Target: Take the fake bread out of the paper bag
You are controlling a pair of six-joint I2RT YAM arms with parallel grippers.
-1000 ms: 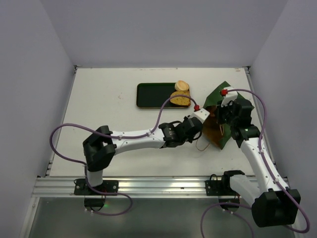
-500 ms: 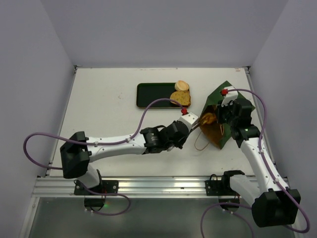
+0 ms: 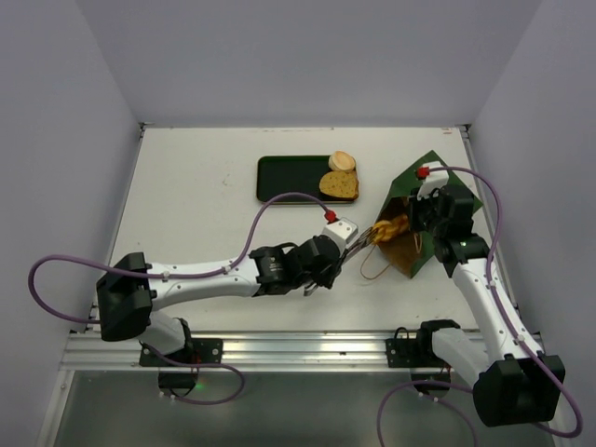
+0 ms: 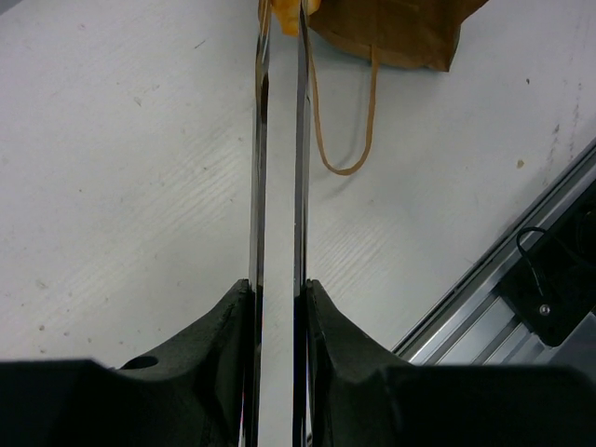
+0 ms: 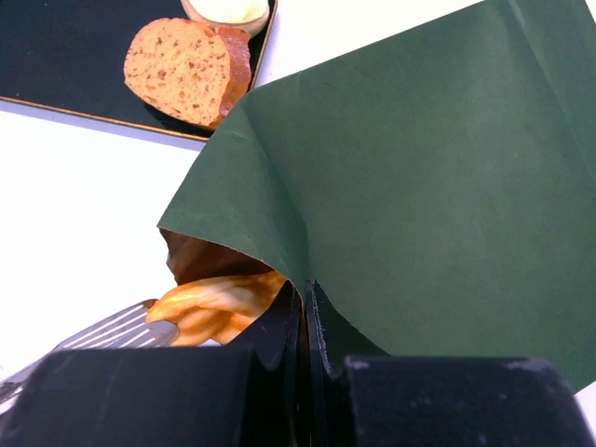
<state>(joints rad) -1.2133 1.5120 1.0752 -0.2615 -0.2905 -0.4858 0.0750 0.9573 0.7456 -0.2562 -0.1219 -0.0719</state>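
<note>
The paper bag (image 3: 421,177) lies tilted at the right, dark green outside (image 5: 419,158) and brown inside (image 4: 400,33). My right gripper (image 3: 425,220) (image 5: 305,291) is shut on the bag's mouth edge. My left gripper (image 3: 341,242) (image 4: 278,284) is shut on the metal tongs (image 3: 359,239) (image 4: 279,168). The tong tips (image 5: 116,328) pinch an orange-yellow braided loaf (image 3: 389,226) (image 5: 219,300) of fake bread at the bag's mouth, partly outside it. A brown toast slice (image 3: 339,185) (image 5: 182,70) and a tan bun (image 3: 342,160) (image 5: 228,9) rest at the tray's right end.
The flat dark green tray (image 3: 284,177) (image 5: 56,47) lies left of the bag at mid-table. A twine loop handle (image 4: 345,163) trails from the bag onto the white table. An aluminium rail (image 3: 298,349) runs along the near edge. Grey walls stand on both sides.
My left arm has drawn back to the left and nearer, pulling the tongs and the braided loaf out to the bag's mouth. The right gripper has kept its hold on the bag.
</note>
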